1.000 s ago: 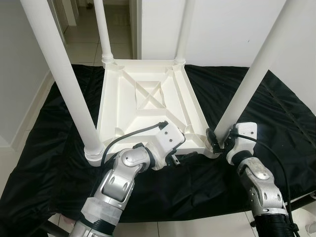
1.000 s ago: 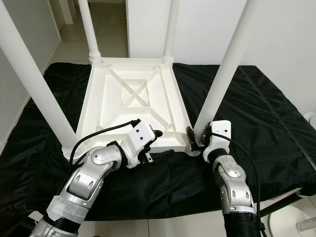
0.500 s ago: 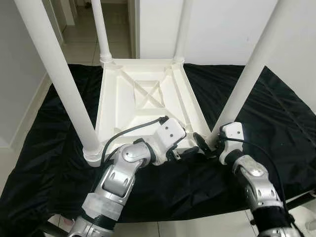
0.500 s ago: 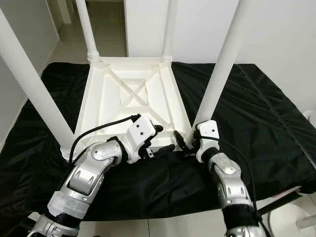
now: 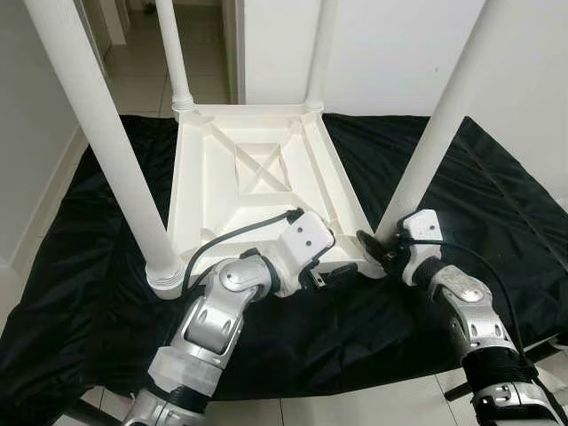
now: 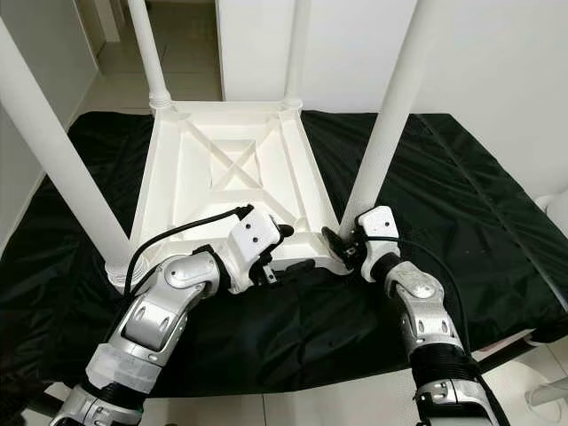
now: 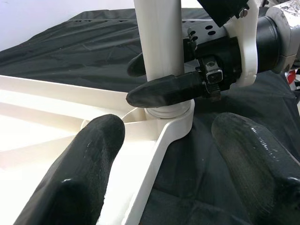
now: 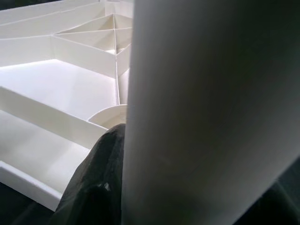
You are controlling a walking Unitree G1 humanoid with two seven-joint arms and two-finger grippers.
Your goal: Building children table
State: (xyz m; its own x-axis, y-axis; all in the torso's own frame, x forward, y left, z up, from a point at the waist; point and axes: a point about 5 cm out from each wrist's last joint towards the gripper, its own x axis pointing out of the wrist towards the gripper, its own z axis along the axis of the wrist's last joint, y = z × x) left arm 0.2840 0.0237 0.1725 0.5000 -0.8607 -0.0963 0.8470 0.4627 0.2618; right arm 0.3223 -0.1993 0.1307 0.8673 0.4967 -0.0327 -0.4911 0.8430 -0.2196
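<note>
A white children's table [image 5: 257, 177] lies upside down on a black cloth, its four legs pointing up. My right gripper [image 5: 377, 248] is shut on the near-right leg [image 5: 435, 133] just above its socket; in the left wrist view its fingers [image 7: 159, 91] sit on both sides of that leg [image 7: 157, 42]. My left gripper [image 5: 337, 272] is open at the table's near rim beside that corner. Its two fingers [image 7: 84, 168] stand wide apart, with the rim [image 7: 154, 159] between them. The right wrist view has the leg [image 8: 211, 117] close up against one finger [image 8: 93, 187].
The black cloth [image 5: 497, 204] covers the worktop under the table. The near-left leg [image 5: 106, 142] rises close to my left arm, and two far legs [image 5: 173, 53] stand at the back. White walls and a tiled doorway lie beyond.
My left gripper has stayed at the near rim beside the near-right corner. The right gripper stays at the leg's base. The whole view has shifted a little.
</note>
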